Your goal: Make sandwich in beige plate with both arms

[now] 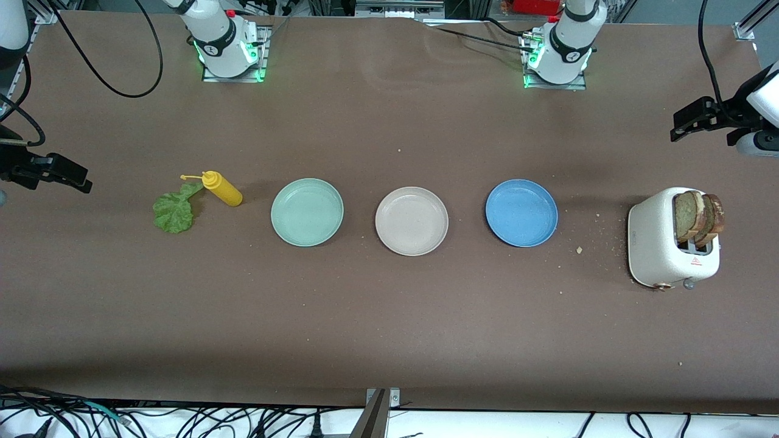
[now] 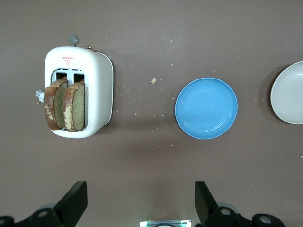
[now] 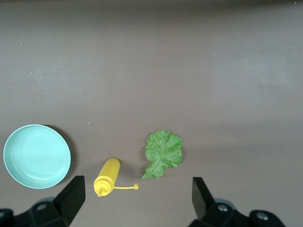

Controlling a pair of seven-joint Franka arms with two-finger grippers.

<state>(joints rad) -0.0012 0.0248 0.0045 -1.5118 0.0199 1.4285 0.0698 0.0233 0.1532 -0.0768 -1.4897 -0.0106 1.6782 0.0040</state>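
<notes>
Holds two bread slices [image 1: 700, 219] upright in its slots: white toaster [image 1: 660, 243], below the left gripper [image 2: 137, 201], fingers spread wide, nothing held. Lying bare in a row between the grippers: blue plate [image 1: 521, 213] nearest the toaster, beige plate [image 1: 411, 221] in the middle, mint-green plate [image 1: 307, 212]. Under the right gripper [image 3: 137, 201], likewise wide and unladen: lettuce leaf [image 1: 174, 210] touching yellow squeeze bottle [image 1: 223, 188] on its side.

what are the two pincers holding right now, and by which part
Nothing is held. The left pincer hangs open above the table near the toaster; the right pincer hangs open near the lettuce leaf.
</notes>
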